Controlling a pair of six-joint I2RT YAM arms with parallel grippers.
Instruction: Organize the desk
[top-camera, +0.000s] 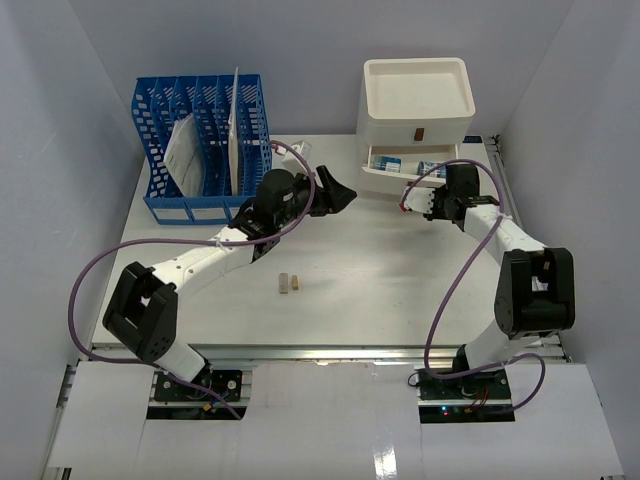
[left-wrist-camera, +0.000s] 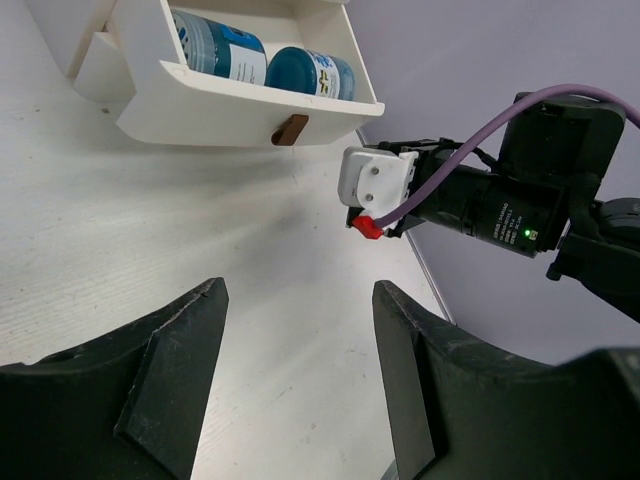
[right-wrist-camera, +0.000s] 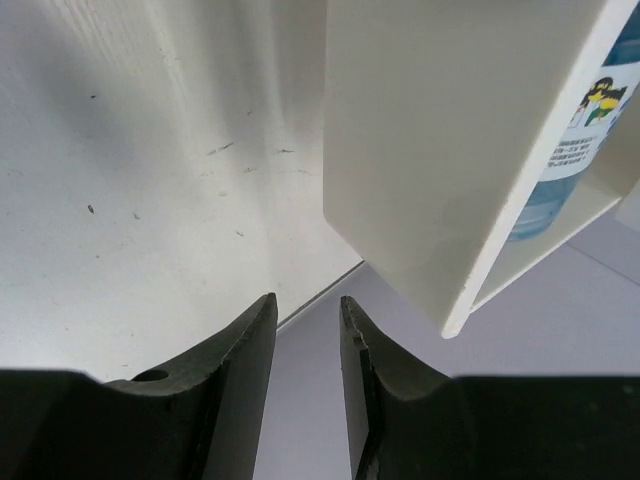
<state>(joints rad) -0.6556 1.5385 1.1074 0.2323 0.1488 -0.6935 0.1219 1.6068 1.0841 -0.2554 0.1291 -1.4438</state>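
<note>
Drawer-closing step, I think: right gripper (right-wrist-camera: 307, 310), fingers (right-wrist-camera: 230, 400) narrow and empty, sits beside the open drawer (top-camera: 400, 182); left gripper (left-wrist-camera: 300, 300) spread wide. Next, push it shut.

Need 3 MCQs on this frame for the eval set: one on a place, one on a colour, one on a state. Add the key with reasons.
1. Where do the two small tan blocks lie?
A. inside the file rack
B. inside the lower drawer
C. on the desk, near its middle

2. What colour is the file rack?
A. blue
B. red
C. green

3. The lower drawer of the drawer box is:
A. shut
B. pulled open
C. taken out and lying on the desk

Key:
1 C, the top view shows them side by side on the bare white surface.
2 A, its lattice walls are blue.
3 B, it juts forward and the blue-labelled containers inside show.
</note>
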